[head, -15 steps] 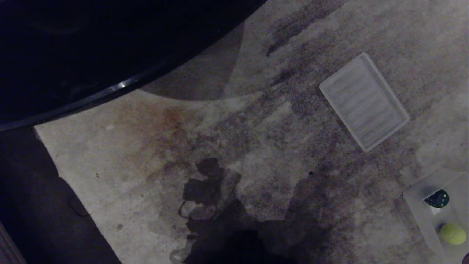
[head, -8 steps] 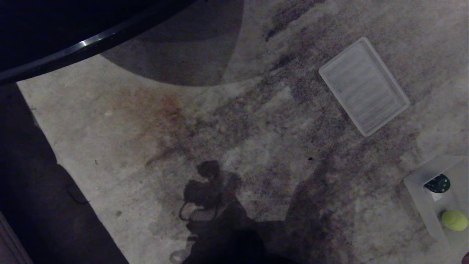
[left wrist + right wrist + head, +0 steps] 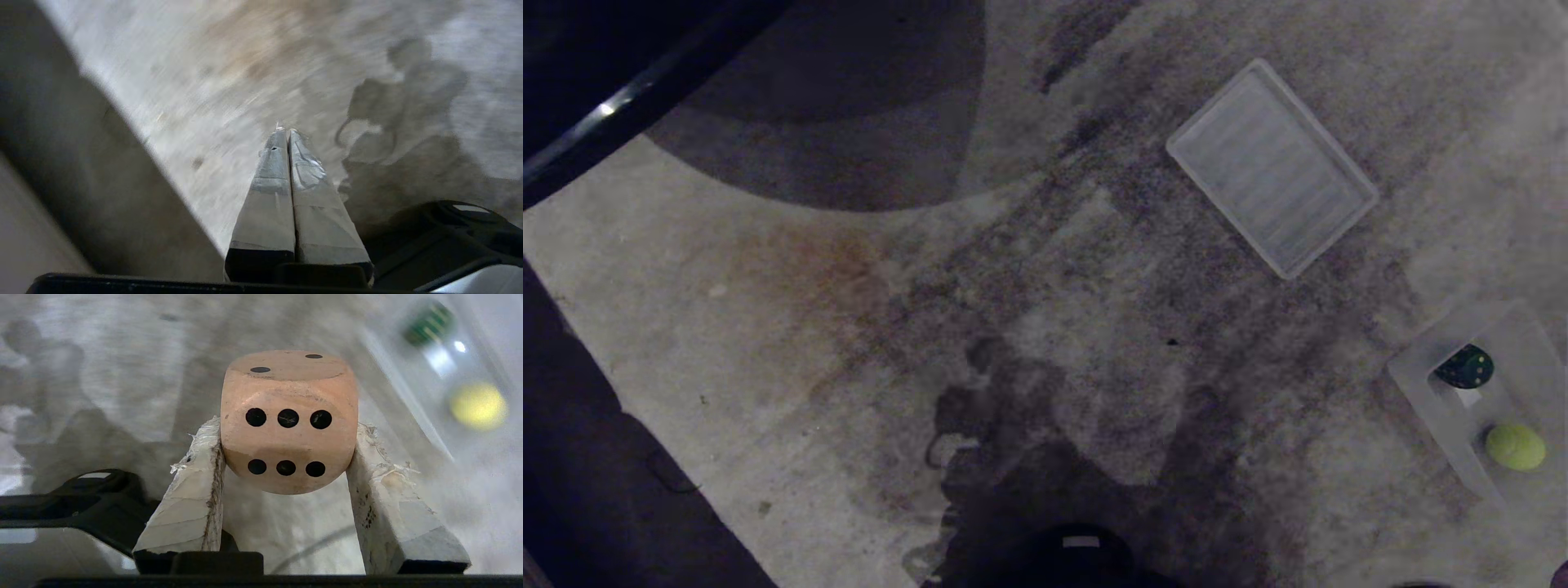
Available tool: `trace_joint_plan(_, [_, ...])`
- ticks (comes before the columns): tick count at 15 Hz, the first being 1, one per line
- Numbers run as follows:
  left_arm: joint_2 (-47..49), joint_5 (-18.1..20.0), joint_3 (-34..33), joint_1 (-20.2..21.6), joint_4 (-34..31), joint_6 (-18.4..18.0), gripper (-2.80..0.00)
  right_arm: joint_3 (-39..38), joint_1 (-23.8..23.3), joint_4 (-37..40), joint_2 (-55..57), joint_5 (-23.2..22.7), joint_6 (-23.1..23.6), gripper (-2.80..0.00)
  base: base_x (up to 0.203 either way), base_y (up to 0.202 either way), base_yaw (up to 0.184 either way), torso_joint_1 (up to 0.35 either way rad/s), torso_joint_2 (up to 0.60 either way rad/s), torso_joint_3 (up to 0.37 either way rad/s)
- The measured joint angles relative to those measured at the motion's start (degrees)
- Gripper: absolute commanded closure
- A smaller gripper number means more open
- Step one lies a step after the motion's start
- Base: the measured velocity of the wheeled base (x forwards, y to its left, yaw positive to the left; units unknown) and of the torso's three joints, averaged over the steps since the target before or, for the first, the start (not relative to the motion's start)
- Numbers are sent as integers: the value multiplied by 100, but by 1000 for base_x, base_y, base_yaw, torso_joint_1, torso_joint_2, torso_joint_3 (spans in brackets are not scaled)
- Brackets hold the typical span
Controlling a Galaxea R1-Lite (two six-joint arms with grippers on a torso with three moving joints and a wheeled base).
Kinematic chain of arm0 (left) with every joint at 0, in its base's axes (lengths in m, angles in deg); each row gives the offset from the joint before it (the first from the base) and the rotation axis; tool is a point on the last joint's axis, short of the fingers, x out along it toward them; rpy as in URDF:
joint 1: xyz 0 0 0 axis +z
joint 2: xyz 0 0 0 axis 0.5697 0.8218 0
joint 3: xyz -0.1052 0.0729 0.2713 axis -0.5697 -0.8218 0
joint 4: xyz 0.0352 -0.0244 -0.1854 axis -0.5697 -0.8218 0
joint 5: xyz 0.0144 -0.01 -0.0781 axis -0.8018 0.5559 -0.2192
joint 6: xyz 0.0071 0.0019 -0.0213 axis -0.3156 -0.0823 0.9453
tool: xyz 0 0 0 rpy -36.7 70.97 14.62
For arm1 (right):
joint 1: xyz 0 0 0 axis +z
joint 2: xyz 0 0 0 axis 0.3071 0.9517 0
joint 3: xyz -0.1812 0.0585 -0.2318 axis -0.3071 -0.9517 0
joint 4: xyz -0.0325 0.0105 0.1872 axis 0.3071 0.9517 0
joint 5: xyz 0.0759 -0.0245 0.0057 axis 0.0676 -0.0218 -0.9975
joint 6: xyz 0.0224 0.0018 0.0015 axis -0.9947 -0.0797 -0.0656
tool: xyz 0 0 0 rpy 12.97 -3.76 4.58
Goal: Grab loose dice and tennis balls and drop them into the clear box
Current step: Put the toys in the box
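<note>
My right gripper (image 3: 286, 428) is shut on a tan die (image 3: 289, 416) with black pips, held above the floor. The clear box (image 3: 1417, 384) stands on the carpet at the right edge of the head view. Inside it lie a dark green die (image 3: 1464, 367) and a tennis ball (image 3: 1515, 446). The right wrist view shows the same box (image 3: 392, 359) beyond the held die, with the green die (image 3: 427, 321) and tennis ball (image 3: 478, 405) blurred. My left gripper (image 3: 286, 131) is shut and empty over bare carpet. Neither gripper appears in the head view.
A flat ribbed clear panel (image 3: 1272, 167) lies on the pale stained carpet (image 3: 849, 327) at the upper right. A dark rounded edge (image 3: 605, 110) crosses the top left corner. Dark flooring (image 3: 596, 490) borders the carpet at the lower left.
The whole head view has shifted: the panel, box and dark edge all slid up and to the left, so the camera moved. The arms kept still.
</note>
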Motion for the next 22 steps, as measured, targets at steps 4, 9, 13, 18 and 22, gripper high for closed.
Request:
trace_joint_plan(4, [0,6,0,-4,2,-2,0,0,0,0,0,2,-3,0,2,11,-165,3,2,2])
trace_joint_plan(9, [0,24,0,-4,5,-20,0,0,0,-2,2,2,-12,0,1,11,-163,1,2,2])
trace_joint_plan(13, [0,27,0,0,5,-22,0,0,0,-2,2,-2,17,0,3,9,-121,2,2,1])
trace_joint_plan(18, [0,-5,0,-6,2,27,0,0,-5,11,7,-14,41,0,0,0,0,0,0,0])
trace_joint_plan(22, [0,-11,0,-9,5,27,0,161,-16,199,66,61,81,0,0,0,0,0,0,0])
